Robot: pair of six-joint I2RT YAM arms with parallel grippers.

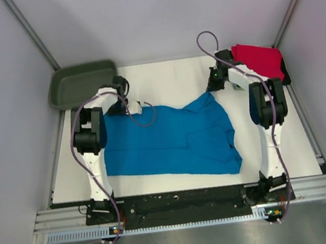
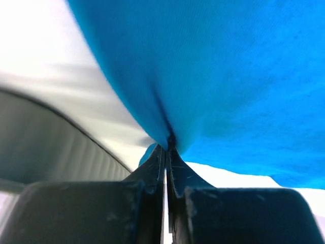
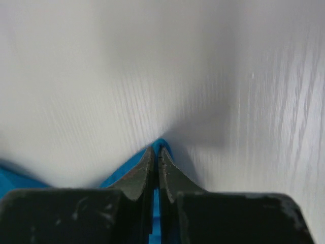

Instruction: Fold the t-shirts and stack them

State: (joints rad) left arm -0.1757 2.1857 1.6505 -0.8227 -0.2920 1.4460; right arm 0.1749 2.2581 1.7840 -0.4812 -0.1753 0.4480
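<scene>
The turquoise-blue t-shirt (image 1: pixel 171 139) lies spread across the middle of the white table. My left gripper (image 1: pixel 139 107) is at its far left corner, shut on the blue cloth (image 2: pixel 213 76), which rises from the fingertips in the left wrist view. My right gripper (image 1: pixel 211 88) is at the far right corner, shut on a small tip of the blue cloth (image 3: pixel 163 146) over the white table. A folded red t-shirt (image 1: pixel 259 59) lies on a dark one at the back right.
A dark olive-green tub (image 1: pixel 81 82) sits at the back left corner, close to my left arm; its wall shows in the left wrist view (image 2: pixel 45 147). Grey walls enclose the table (image 1: pixel 169 76) on three sides.
</scene>
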